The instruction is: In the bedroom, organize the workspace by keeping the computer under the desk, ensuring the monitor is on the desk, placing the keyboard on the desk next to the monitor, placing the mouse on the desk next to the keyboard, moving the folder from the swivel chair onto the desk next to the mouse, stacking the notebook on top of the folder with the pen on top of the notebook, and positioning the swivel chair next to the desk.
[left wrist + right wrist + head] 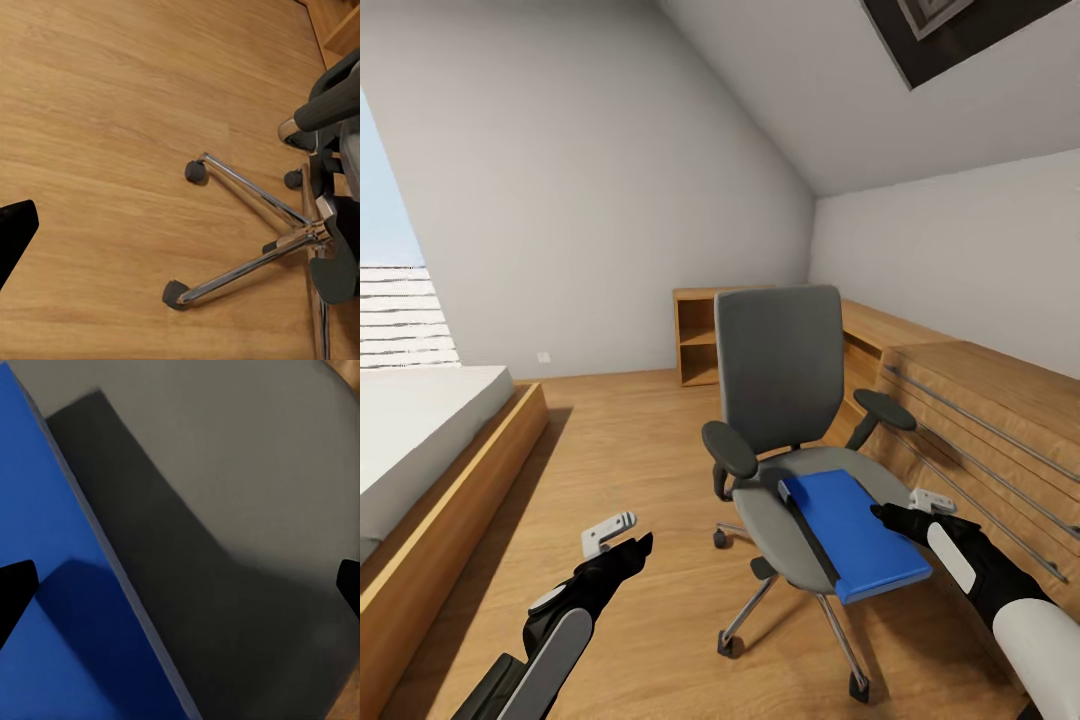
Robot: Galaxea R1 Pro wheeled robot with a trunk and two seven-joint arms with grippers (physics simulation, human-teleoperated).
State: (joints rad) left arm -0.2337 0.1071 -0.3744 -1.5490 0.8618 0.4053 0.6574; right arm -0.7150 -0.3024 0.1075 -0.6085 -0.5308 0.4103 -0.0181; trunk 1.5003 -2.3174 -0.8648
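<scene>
One folder (855,533) lies flat on the chair (780,400) seat, overhanging its front rim, with the right gripper (882,513) poised at the folder's right edge.

The step in hand looks like lifting the folder off the chair. The right wrist view shows both fingertips (15,589) spread wide, holding nothing, straddling the folder's dark edge over the grey seat. Next, the jaws likely need to drop around that edge and close. The left gripper (638,548) hangs apart from the chair over bare floor (112,112); whether it is open cannot be told. Beyond the chair, a wooden cabinet (980,400) crowds the right arm; floor on the other side is free.
</scene>
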